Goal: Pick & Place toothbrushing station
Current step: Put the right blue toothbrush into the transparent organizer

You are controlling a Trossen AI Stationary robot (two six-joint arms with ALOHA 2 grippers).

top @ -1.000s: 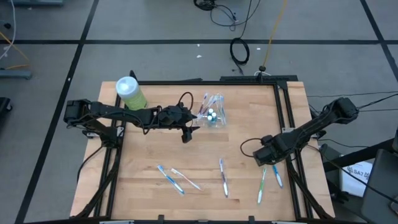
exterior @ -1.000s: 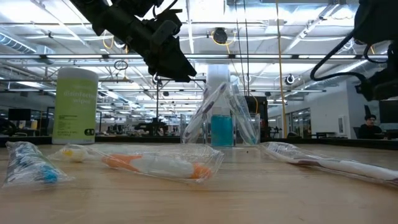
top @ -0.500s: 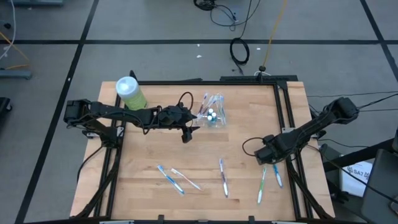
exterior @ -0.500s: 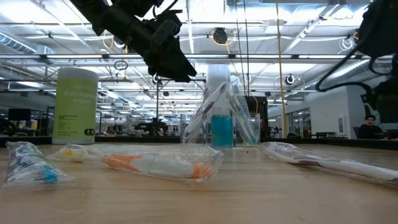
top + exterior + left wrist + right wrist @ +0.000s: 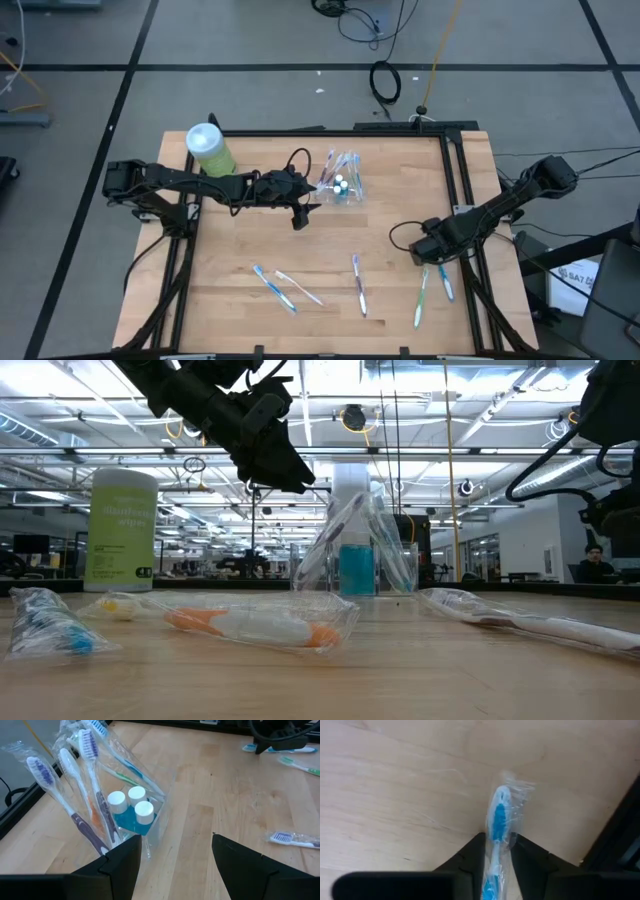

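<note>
While the right pincer (image 5: 496, 857) is lowered at the table's (image 5: 330, 250) right edge, a wrapped blue toothbrush (image 5: 496, 827) lies between its closing fingers; the left pincer (image 5: 172, 855) is held released beside the clear cup (image 5: 132, 815) of toothbrushes
</note>
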